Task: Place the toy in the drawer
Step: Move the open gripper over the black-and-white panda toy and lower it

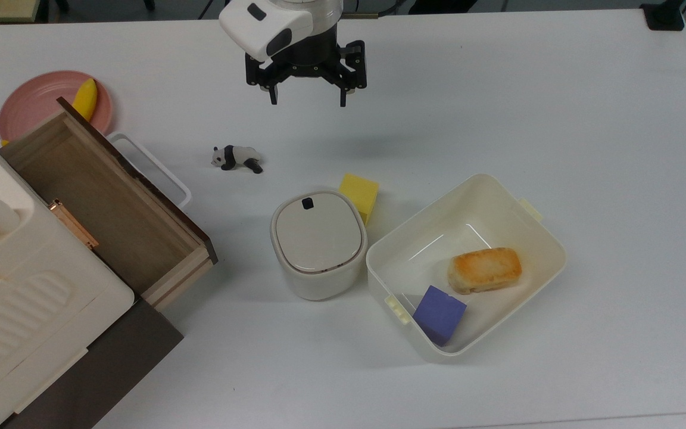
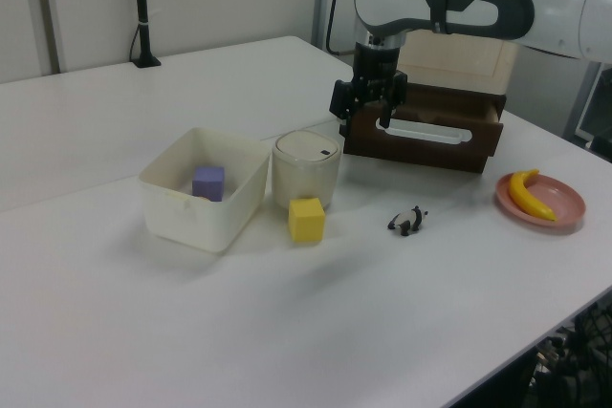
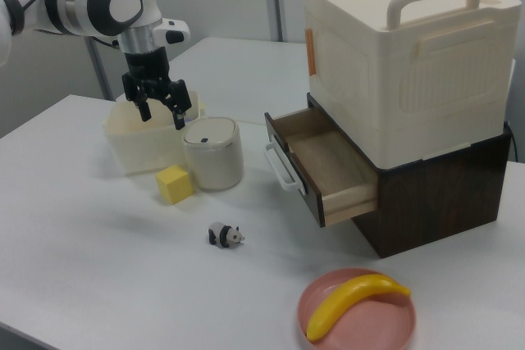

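The toy, a small black-and-white panda (image 1: pixel 236 158) (image 2: pixel 407 222) (image 3: pixel 224 235), stands on the white table, free of any grip. The wooden drawer (image 1: pixel 105 202) (image 2: pixel 426 131) (image 3: pixel 324 161) is pulled out of the cream-and-brown cabinet, its light brown inside bare and its white loop handle (image 1: pixel 152 167) facing the panda. My gripper (image 1: pixel 307 98) (image 2: pixel 368 121) (image 3: pixel 162 116) hangs open above the table, holding nothing, up and to the right of the panda in the top view.
A lidded cream canister (image 1: pixel 318 243) stands by a yellow cube (image 1: pixel 359 194). The cream tub (image 1: pixel 533 229) holds a purple cube (image 1: pixel 439 314) and a bread piece (image 1: pixel 484 269). A pink plate (image 1: pixel 36 107) with a banana (image 1: pixel 85 99) lies beyond the drawer.
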Controlling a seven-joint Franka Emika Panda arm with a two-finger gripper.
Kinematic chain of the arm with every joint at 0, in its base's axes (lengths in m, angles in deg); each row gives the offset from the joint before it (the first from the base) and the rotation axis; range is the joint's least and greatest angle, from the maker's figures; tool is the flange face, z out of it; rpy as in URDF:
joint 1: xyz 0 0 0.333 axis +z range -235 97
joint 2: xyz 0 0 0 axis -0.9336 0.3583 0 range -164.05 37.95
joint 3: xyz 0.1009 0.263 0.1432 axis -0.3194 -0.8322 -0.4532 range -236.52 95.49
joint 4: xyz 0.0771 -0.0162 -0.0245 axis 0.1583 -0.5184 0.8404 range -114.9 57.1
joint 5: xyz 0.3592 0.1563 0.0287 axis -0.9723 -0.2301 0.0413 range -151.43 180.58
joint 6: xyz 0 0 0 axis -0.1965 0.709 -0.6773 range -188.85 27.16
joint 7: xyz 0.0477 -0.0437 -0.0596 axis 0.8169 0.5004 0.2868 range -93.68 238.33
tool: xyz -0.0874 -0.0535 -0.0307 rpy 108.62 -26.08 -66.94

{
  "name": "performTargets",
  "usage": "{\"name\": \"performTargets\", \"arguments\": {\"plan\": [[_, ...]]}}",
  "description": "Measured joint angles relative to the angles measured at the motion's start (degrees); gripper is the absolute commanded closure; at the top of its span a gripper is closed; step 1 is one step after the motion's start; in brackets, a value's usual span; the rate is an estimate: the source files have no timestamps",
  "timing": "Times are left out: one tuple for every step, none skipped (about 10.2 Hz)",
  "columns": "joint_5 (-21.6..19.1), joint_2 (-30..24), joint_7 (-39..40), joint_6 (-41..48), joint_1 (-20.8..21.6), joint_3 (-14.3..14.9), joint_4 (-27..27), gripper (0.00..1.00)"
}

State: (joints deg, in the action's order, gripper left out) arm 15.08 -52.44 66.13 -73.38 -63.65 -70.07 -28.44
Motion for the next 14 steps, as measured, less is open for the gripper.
{"name": "performTargets", "arguments": {"plan": [[0.0, 0.0, 0.03, 0.0, 0.0, 0.0, 0.0, 0.0], [0.0, -0.26, 0.03, 1.44, 0.0, 0.0, 0.16, 0.0], [0.0, -0.86, 0.04, 2.69, 0.0, 0.0, 0.23, 0.0], [0.0, -1.44, 0.04, 3.25, 0.0, 0.0, 0.24, 0.0], [0.0, -1.72, 0.04, 3.3, 0.01, 0.0, 0.24, 0.0], [-0.01, -1.72, 0.05, 3.3, 0.01, 0.0, 0.23, 0.0], [-0.01, -1.72, 0.05, 3.3, 0.01, 0.0, 0.23, 0.0], [-0.01, -1.71, 0.08, 3.3, 0.01, 0.0, 0.22, 0.0], [0.0, -1.63, 0.09, 3.3, -0.06, 0.0, 0.17, 0.0], [0.0, -1.4, 1.07, 3.3, -0.45, 0.03, 0.03, 0.0], [0.0, -1.0, 4.01, 3.3, -1.17, 0.04, -0.22, 0.0], [0.0, -0.28, 7.05, 3.3, -2.02, 0.06, -0.77, 0.0], [0.79, 0.91, 8.65, 3.07, -2.86, 0.09, -1.33, 0.0], [2.52, 2.52, 10.38, 1.35, -3.66, 0.11, -2.15, 0.02]]}}
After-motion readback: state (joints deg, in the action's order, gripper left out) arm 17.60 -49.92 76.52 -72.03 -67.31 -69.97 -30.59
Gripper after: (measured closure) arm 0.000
